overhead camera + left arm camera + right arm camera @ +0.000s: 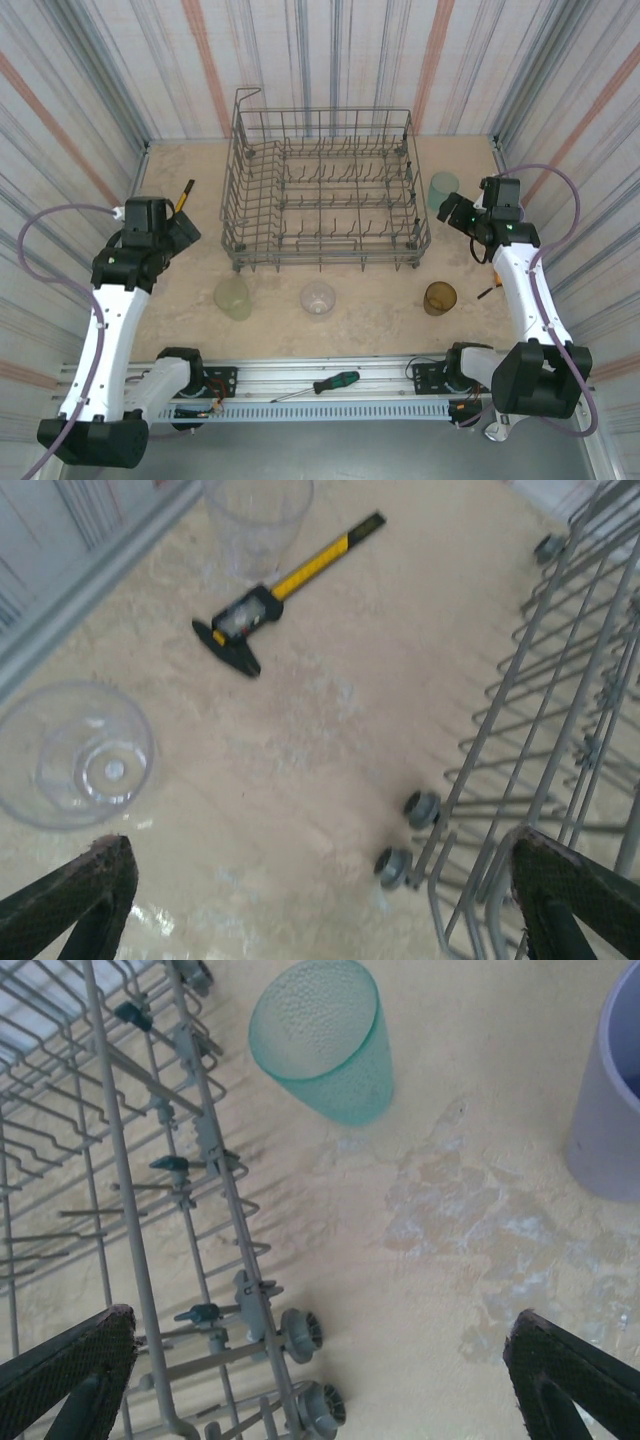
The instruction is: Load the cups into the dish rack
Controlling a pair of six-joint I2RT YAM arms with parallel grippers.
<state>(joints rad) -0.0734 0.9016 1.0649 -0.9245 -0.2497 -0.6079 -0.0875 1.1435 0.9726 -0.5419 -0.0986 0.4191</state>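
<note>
Near the bases, the yellow-green cup (233, 297), clear cup (318, 298) and amber cup (439, 297) stand at 7, 6 and 5 o'clock of the dish rack (325, 250). The left gripper (320, 875) and right gripper (325, 1355) hang at its 9 and 3, jaws wide apart, empty. Reaching for the teal cup (325, 1050), farther off at 3, risks snagging a finger on the wire wall.

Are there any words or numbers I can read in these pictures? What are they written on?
No words or numbers can be read anywhere.
Yellow and black caliper: its marks and little screen are too blurred to read.
Screwdriver: too small to tell whether the handle bears any print.
Teal cup and dish rack: no writing shows on them.
</note>
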